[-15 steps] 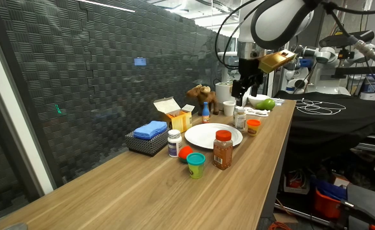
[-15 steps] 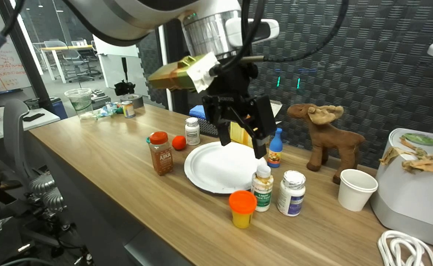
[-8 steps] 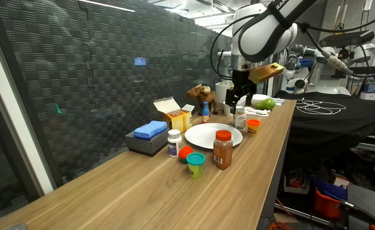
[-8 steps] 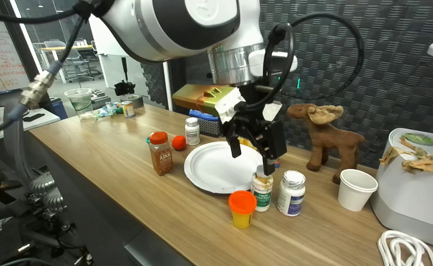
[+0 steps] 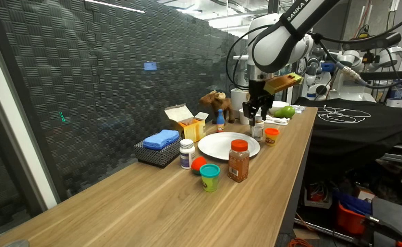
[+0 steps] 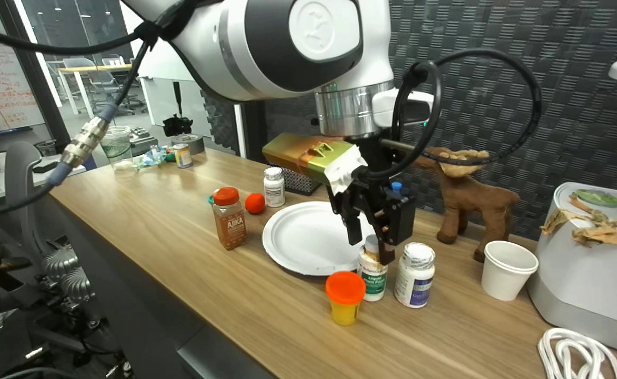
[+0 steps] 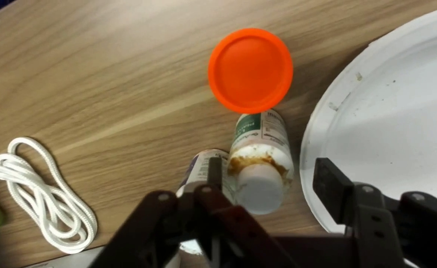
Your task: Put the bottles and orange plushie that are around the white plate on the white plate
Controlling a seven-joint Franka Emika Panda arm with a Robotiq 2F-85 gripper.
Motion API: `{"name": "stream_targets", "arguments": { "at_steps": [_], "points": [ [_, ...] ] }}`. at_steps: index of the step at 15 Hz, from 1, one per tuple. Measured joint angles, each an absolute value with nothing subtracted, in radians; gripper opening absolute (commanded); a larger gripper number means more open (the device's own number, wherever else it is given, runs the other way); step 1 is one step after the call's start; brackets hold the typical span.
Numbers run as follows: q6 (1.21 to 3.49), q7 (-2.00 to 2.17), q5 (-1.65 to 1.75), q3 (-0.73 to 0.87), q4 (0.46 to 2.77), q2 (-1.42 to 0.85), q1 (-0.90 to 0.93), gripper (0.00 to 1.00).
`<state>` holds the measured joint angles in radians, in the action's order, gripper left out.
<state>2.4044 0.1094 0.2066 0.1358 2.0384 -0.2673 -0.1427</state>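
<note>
Currently, the gaping black claw (image 7: 269,174) is framing a stained white plastic bottle (image 7: 262,141) at wrist-view nine o'clock of the round white plate (image 7: 412,137)

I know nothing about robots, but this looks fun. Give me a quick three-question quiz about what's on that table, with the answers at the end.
1. True or false: the Ajika jar stands beside the white plate, not on it.
2. In the wrist view, what shows in the gap of the open gripper? A) white cord; B) Liquid Plant Food bottle; C) Ajika jar.
3. Fill in the colour: the yellow Play-Doh tub has a lid that is (blank).

Key: 1. True. 2. B. 3. Orange.
</note>
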Motion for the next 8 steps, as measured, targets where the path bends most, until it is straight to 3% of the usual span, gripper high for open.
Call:
{"name": "stream_targets", "arguments": {
  "at_steps": [3, 8],
  "points": [
    [2.404, 0.111, 0.207, 0.139, 2.038, -0.262, -0.142, 0.15],
    [2.4, 0.111, 0.216, 0.138, 2.038, -0.247, -0.125, 0.15]
  ]
}}
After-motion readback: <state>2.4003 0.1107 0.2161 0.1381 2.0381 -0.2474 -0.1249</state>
